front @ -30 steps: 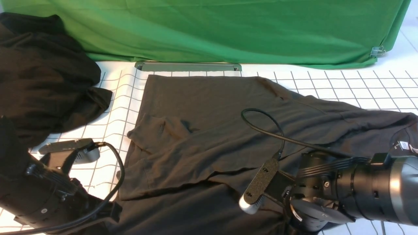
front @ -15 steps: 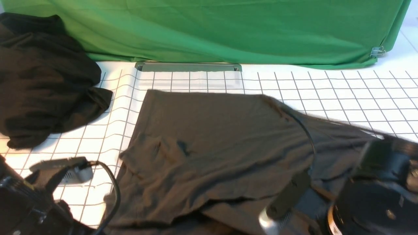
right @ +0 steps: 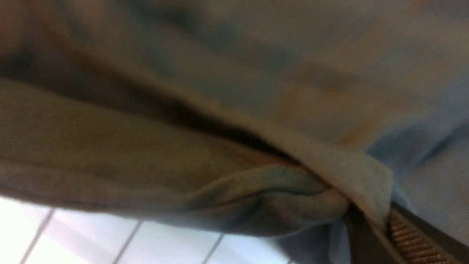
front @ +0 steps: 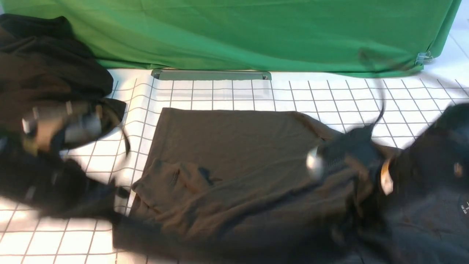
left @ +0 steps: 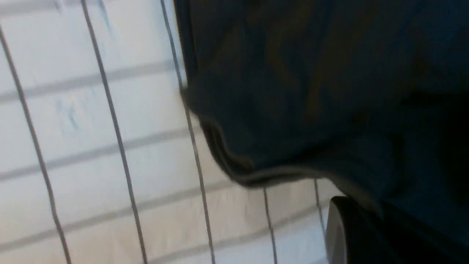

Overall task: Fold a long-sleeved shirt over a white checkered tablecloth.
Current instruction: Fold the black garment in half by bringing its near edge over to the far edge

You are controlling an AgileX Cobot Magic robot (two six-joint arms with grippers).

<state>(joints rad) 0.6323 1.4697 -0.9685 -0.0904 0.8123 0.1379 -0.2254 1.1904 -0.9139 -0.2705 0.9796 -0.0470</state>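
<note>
Two arms in the front view, both no more than dark blurs, and each one has cloth in its teeth! Start with the left gripper (left: pixel 351 231): its wrist view shows a single dark finger low over the tablecloth (front: pixel 329 95), and the stitched hem of the shirt (front: pixel 234 165) drapes right over that finger and runs into the jaws. That one is clamped tight on the near left corner. The right gripper (right: pixel 377 227) is clearer still, its ribbed pad and dark finger squeezed together with a bunched fold of grey knit pinched between them, so it has a firm grasp on the shirt as well. The shirt itself sits in the middle of the tablecloth, its far edge lying straight and flat with a couple of rows of squares showing beyond it. A sleeve is folded across the body on the left side. On the right the fabric heaps up under the blurred right arm, where a speck of white print shows near the frame edge, too small to read. The near edge is stretched between the two grips. The black heap (front: pixel 47 66) sits at the far left, apart from the shirt with a strip of grid between them. A green cloth (front: pixel 234 33) hangs across the back, and a grey slot (front: pixel 211 74) lies just in front of it.
</note>
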